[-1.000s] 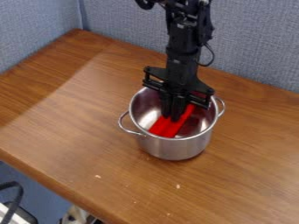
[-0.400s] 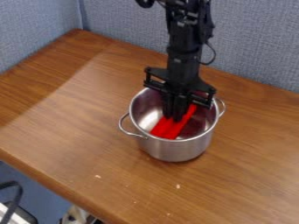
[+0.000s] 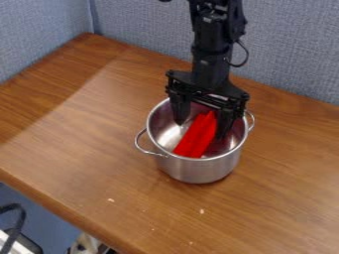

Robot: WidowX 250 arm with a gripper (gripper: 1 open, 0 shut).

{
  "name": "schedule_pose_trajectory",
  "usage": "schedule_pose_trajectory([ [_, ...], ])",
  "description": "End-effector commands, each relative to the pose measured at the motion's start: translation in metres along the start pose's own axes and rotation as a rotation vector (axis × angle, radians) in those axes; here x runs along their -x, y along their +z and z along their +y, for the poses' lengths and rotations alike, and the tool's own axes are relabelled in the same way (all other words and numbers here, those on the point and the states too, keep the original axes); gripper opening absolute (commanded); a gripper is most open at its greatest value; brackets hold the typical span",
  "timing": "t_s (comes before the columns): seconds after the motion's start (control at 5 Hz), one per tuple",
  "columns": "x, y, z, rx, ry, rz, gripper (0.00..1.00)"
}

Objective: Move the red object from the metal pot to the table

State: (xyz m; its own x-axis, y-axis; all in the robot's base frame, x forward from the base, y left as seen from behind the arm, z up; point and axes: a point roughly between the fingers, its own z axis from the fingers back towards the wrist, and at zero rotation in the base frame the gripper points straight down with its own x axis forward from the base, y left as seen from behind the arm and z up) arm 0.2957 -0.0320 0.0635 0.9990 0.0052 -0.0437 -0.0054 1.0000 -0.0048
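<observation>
gripper (image 3: 205, 112): pointing straight down over the pot mouth, fingers (image 3: 172, 103) spread wide, gripping nothing.
red object (image 3: 199, 135): inside the metal pot, leaning slantwise between the spread fingers.
metal pot (image 3: 199, 164): upright on the table, nearer its right edge than its left.
table (image 3: 73, 109): brown wood.
</observation>
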Motion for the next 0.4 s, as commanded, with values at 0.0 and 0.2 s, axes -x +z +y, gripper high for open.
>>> schedule_pose_trajectory([
  [0.0, -0.0047, 0.0151, -0.003, -0.001, -0.009, -0.065, 1.0],
  [0.2, -0.0062, 0.0116, -0.0032, -0.007, -0.008, -0.065, 1.0],
])
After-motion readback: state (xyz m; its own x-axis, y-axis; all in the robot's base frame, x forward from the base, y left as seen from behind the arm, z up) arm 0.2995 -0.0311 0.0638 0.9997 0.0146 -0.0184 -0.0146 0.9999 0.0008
